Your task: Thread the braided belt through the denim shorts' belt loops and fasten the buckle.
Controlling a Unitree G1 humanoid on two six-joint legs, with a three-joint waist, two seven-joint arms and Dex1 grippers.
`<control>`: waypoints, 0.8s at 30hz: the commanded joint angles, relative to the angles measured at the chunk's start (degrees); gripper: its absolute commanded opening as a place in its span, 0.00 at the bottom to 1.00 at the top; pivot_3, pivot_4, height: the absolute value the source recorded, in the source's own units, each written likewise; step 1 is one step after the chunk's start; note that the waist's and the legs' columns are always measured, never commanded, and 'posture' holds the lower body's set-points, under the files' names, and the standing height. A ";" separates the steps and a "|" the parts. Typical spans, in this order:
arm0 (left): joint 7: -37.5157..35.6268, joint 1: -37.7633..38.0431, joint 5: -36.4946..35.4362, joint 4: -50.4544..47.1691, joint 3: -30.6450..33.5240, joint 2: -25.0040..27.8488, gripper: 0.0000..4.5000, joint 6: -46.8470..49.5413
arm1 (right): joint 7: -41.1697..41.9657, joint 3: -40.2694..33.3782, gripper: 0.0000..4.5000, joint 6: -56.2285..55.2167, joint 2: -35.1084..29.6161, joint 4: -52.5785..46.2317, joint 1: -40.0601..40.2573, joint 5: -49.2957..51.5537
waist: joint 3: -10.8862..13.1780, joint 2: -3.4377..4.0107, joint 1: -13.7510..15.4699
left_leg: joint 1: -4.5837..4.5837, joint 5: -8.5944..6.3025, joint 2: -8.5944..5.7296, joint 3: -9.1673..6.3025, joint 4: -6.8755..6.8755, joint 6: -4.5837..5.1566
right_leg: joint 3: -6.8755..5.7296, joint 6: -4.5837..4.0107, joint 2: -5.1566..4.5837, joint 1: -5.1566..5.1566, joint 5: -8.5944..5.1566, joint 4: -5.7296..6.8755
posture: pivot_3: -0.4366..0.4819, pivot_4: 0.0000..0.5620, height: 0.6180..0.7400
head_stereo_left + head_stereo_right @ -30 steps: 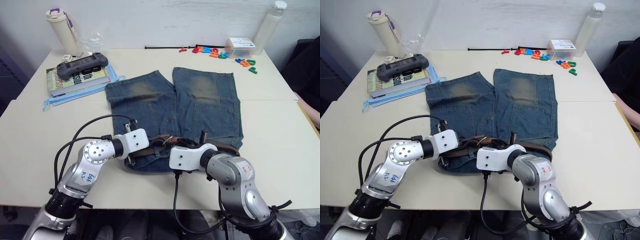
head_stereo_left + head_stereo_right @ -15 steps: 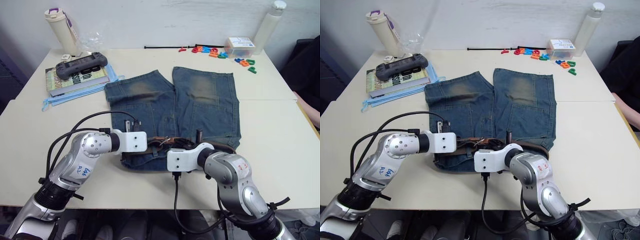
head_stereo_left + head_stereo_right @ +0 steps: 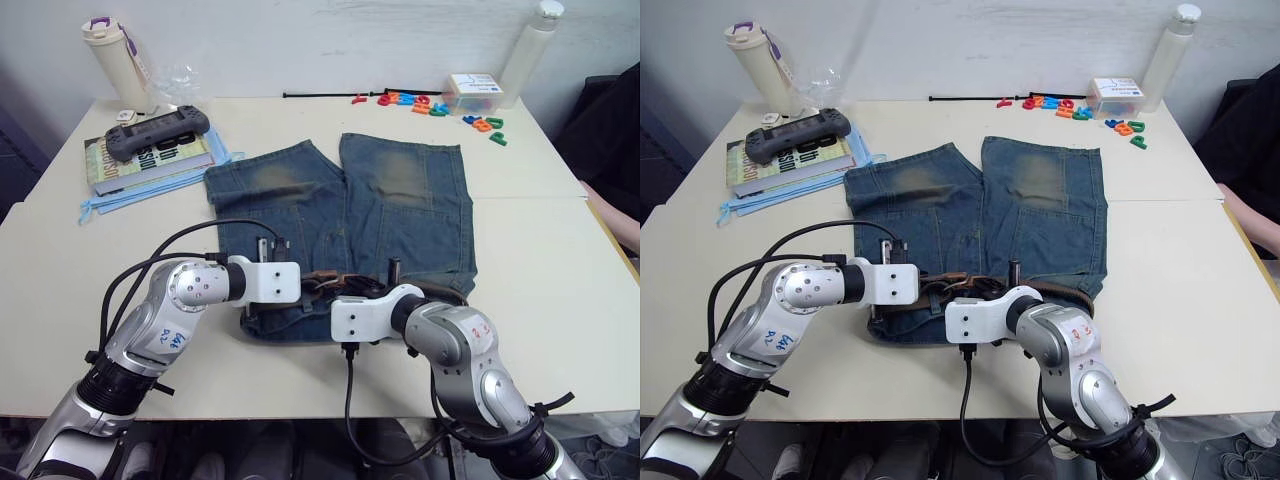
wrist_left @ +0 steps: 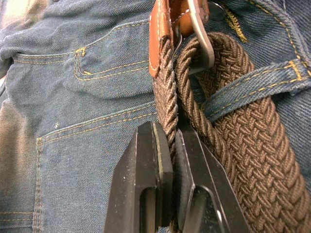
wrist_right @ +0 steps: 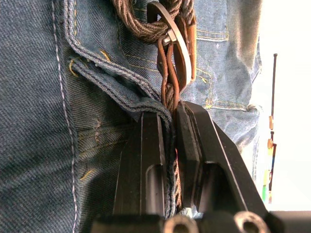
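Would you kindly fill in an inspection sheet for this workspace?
Surface: cream table.
Job's things: denim shorts lying flat; braided belt through a belt loop beside the buckle.
Clutter: book under a game controller, two bottles, coloured letters, black cord.
Grippers: left hand and right hand both pinch the belt.
Cables: black cables on the arms.
Surroundings: white wall.
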 commanded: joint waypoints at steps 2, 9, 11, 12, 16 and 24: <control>0.08 1.26 0.40 -0.65 2.22 1.82 0.00 0.11 | -0.84 -2.36 0.00 0.60 0.94 -0.83 -0.91 -0.76 | 0.00 0.00 -0.05 | 0.00 0.00 0.00 0.00 0.00 0.00 | 0.01 -0.01 0.00 -0.01 -0.01 0.02 | 0.48 0.27 0.30; 0.40 1.88 0.77 -1.69 2.88 1.96 0.00 1.56 | -0.24 -1.69 0.00 -2.19 -0.24 -0.59 -2.33 -0.06 | 0.01 -0.02 -0.06 | -0.03 -0.01 -0.02 -0.02 0.04 0.02 | 0.00 -0.02 -0.01 -0.02 -0.01 0.04 | 0.48 0.27 0.30; 0.39 1.91 0.77 -1.84 2.92 1.92 0.00 1.80 | -0.06 -1.49 0.00 -4.23 -1.51 -0.11 -3.29 0.72 | 0.01 -0.02 -0.04 | -0.03 -0.01 -0.03 -0.02 0.04 0.02 | -0.01 -0.02 -0.01 -0.02 -0.02 0.04 | 0.48 0.27 0.30; 0.36 1.91 0.75 -1.89 2.92 1.90 0.00 1.89 | -0.02 -1.49 0.00 -5.08 -2.03 0.12 -3.67 1.14 | 0.01 -0.02 -0.04 | -0.04 -0.01 -0.03 -0.02 0.04 0.01 | -0.01 -0.02 -0.01 -0.03 -0.02 0.04 | 0.48 0.27 0.30; 0.20 1.90 0.69 -2.13 2.84 1.95 0.00 2.07 | -0.66 -2.18 0.00 -9.88 -5.18 2.49 -6.92 3.49 | 0.03 -0.05 -0.09 | -0.07 -0.02 -0.03 -0.01 0.08 0.02 | -0.01 -0.02 -0.02 -0.05 -0.02 0.05 | 0.48 0.27 0.30; 0.38 1.92 0.62 -2.53 2.78 1.56 0.00 2.57 | -2.04 -1.82 0.00 -15.83 -7.69 5.47 -10.16 5.50 | 0.09 -0.16 -0.08 | -0.28 -0.02 -0.03 -0.01 0.16 0.01 | 0.00 -0.02 -0.03 -0.26 -0.02 0.14 | 0.48 0.27 0.30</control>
